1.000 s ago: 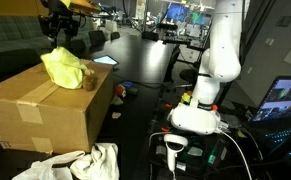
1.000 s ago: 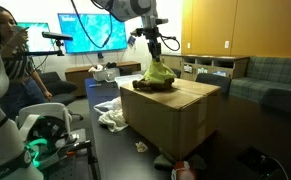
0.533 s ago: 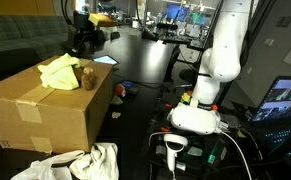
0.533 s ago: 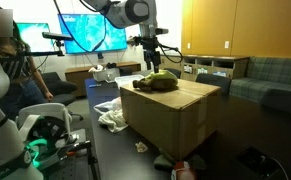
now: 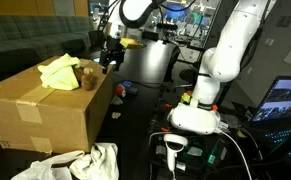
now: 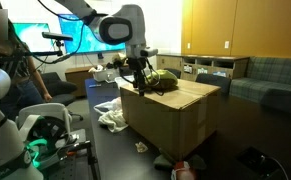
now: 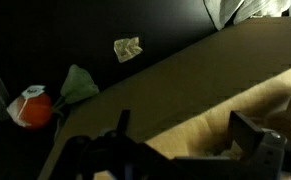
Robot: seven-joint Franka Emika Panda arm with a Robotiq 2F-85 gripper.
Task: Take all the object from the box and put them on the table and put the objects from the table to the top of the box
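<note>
The box (image 5: 45, 110) (image 6: 170, 112) stands closed on the dark table (image 5: 135, 118). On its top lie the yellow cloth (image 5: 59, 71) (image 6: 161, 79) and the small brown toy (image 5: 88, 78). My gripper (image 5: 111, 56) (image 6: 135, 74) hangs open and empty just past the box's top edge, beside the toy. In the wrist view both fingers (image 7: 255, 135) frame the box top (image 7: 215, 85), with nothing between them. On the table beyond lie an orange toy fruit with green leaves (image 7: 77, 86) and a crumpled pale piece (image 7: 127, 48).
A white cloth (image 5: 85, 162) (image 6: 110, 115) is heaped on the table against the box. Small items (image 5: 120, 90) (image 6: 185, 168) lie by the box's foot, among them an orange-and-white thing (image 7: 30, 108). The robot's base (image 5: 198, 112) stands nearby.
The gripper opened and let go of the yellow cloth, which now lies on the box top. It then moved away sideways and down to the box's edge.
</note>
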